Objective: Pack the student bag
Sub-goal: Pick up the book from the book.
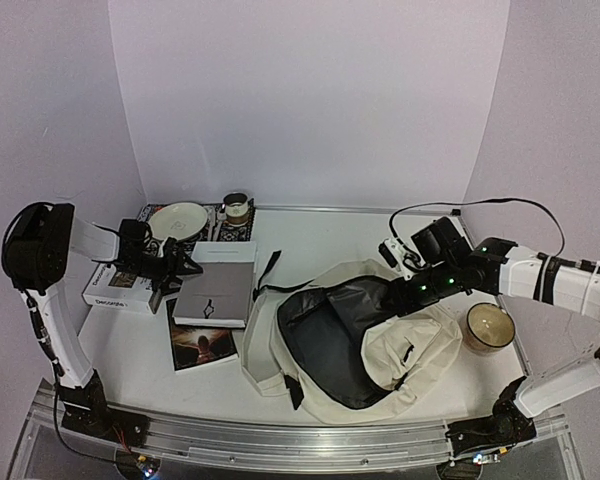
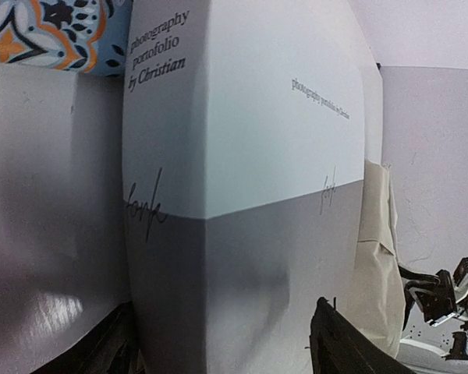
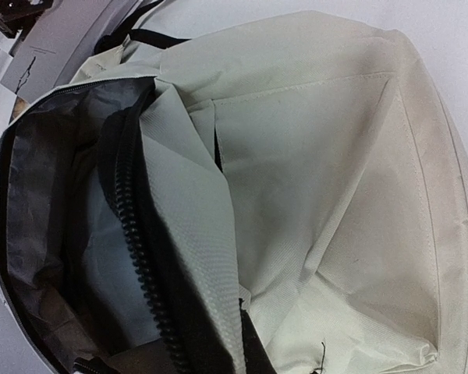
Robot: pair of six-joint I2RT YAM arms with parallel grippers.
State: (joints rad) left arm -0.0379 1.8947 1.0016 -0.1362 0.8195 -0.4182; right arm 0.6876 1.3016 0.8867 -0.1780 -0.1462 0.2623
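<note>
The student bag (image 1: 410,355), cream fabric with a black zipper (image 3: 136,241), lies in the middle of the table with its main opening gaping and the dark lining showing (image 3: 54,195). My right gripper (image 1: 405,292) is shut on the cream edge of that opening and holds it up. Its fingers are mostly hidden by fabric in the right wrist view. A grey-and-white photography portfolio book (image 1: 218,285) lies left of the bag. My left gripper (image 1: 170,268) is open at the book's left edge. In the left wrist view the book (image 2: 242,140) fills the space between the dark fingers (image 2: 339,343).
A white book (image 1: 115,287) and a dark magazine (image 1: 200,347) lie beside the portfolio. A plate (image 1: 178,220) and a cup (image 1: 236,208) stand on a patterned mat at the back left. A bowl stands right of the bag. The bag's black strap (image 1: 270,270) trails toward the book.
</note>
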